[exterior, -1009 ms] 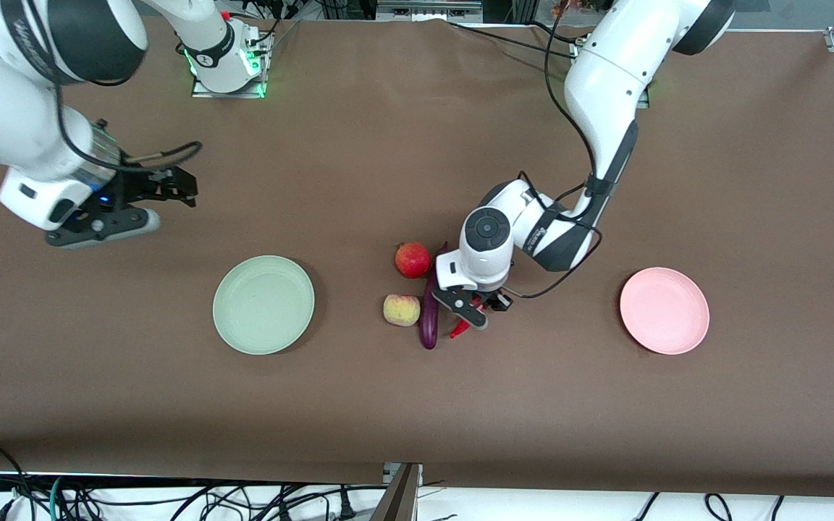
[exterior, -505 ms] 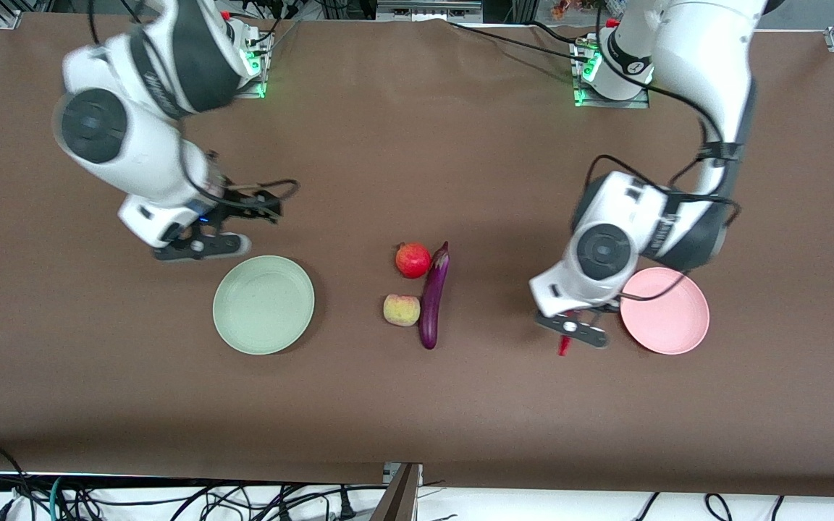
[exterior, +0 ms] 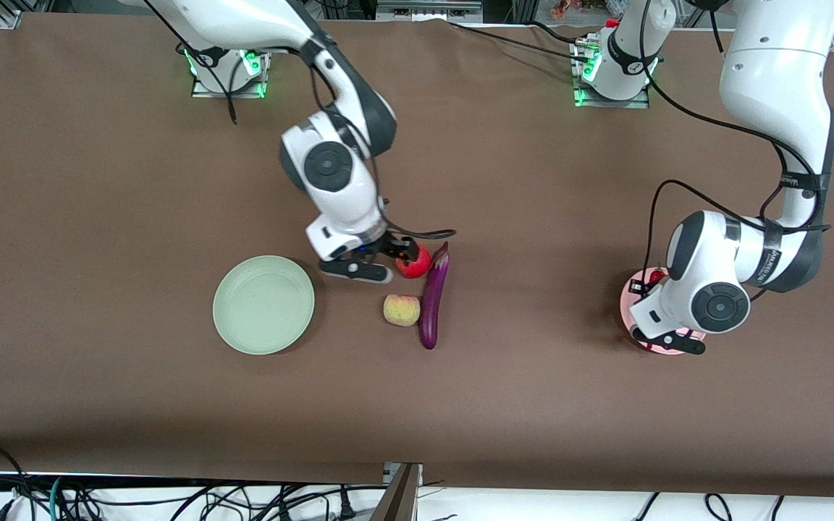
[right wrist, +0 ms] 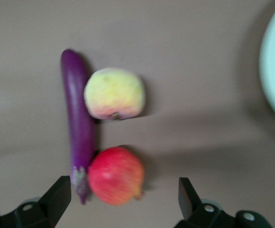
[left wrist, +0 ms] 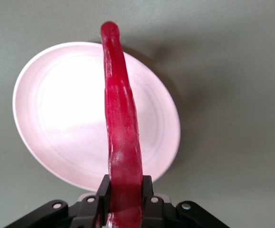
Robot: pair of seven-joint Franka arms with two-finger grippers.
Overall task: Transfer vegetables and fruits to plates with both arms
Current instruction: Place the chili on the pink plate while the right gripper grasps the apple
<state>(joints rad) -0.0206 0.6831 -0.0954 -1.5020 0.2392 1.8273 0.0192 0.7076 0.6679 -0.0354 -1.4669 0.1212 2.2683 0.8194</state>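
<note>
The left gripper hangs over the pink plate, its jaws clamped on the stem end of the chili. In the left wrist view the chili juts straight out from the jaws, its length crossing above the plate and its tip reaching just past the rim. From the front only a bit of red chili shows at the plate's edge, the rest hidden by the left arm's wrist.

The pink plate sits on the brown desk toward the left arm's end, well apart from the other produce.

The right gripper hovers over the pomegranate, jaws spread wide and holding nothing; in the right wrist view the fruit lies between the two fingertips but lower, not touched.

Taking the pomegranate as landmark: the eggplant lies just beside it toward the left arm's end, its stem end touching or nearly touching the fruit, its body running toward the front camera. The peach sits nearer the camera than the pomegranate, apart from it, and against the eggplant's side. The green plate rests toward the right arm's end, a little nearer the camera than the pomegranate, bare.
</note>
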